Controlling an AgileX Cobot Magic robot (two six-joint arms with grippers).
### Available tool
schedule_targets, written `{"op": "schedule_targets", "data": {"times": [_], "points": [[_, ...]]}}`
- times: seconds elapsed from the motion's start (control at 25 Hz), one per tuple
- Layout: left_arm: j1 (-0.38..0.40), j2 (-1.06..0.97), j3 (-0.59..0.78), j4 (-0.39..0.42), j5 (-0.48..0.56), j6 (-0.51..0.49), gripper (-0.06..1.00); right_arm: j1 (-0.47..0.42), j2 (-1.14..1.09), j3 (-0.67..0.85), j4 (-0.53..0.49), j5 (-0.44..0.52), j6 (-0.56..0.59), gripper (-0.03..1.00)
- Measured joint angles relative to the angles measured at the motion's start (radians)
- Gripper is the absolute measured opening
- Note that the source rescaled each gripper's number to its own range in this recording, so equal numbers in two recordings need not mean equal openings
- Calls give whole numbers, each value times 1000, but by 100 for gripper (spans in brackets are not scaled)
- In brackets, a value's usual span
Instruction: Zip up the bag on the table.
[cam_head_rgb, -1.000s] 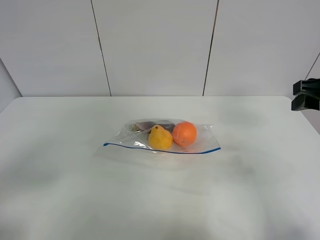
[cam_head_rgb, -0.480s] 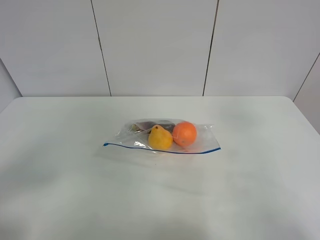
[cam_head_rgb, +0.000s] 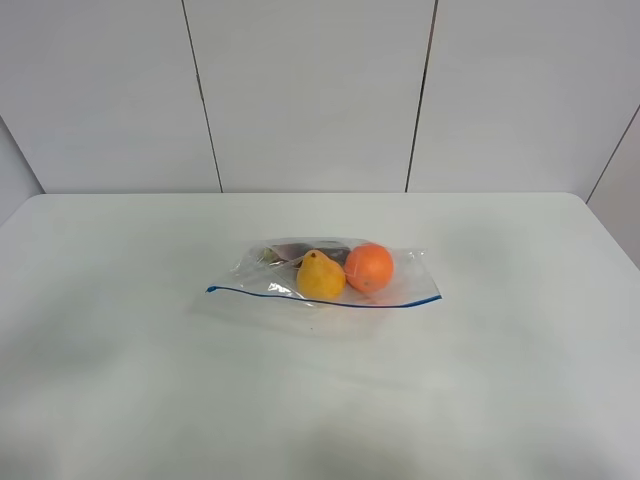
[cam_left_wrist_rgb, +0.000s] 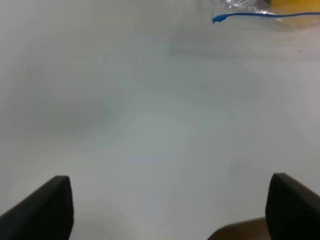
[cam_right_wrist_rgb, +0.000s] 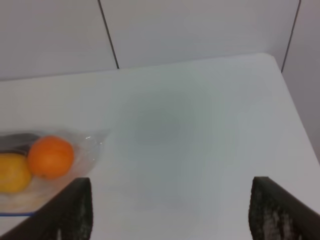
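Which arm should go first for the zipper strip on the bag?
Probably left. Its open end effector faces the blue zipper strip's end on the bag; the right wrist view shows mainly bare table and wall.

— Where are the arms?
— Out of the high view.
— The left gripper?
— Jaws spread wide, holding nothing.
— And the right gripper?
— Likewise wide apart, nothing between its fingers.

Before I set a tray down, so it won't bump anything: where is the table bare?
The table is bare left, right and in front of the bag, and behind it to the wall. Only the middle is taken: the bag holds an orange and a yellow fruit.
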Motion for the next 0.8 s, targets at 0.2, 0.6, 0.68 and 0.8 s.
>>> {"op": "schedule_targets", "data": {"times": [0.2, 0.6, 0.68, 0.8], "points": [[0, 0, 0, 0, 0, 0, 86, 0, -98, 31, 5, 42, 7, 94], [0, 0, 0, 0, 0, 0, 86, 0, -385, 357, 9, 69, 62, 94], [0, 0, 0, 0, 0, 0, 86, 0, -432, 397, 9, 70, 72, 94], [0, 0, 0, 0, 0, 0, 86, 0, -482, 420, 9, 76, 77, 94]]}}
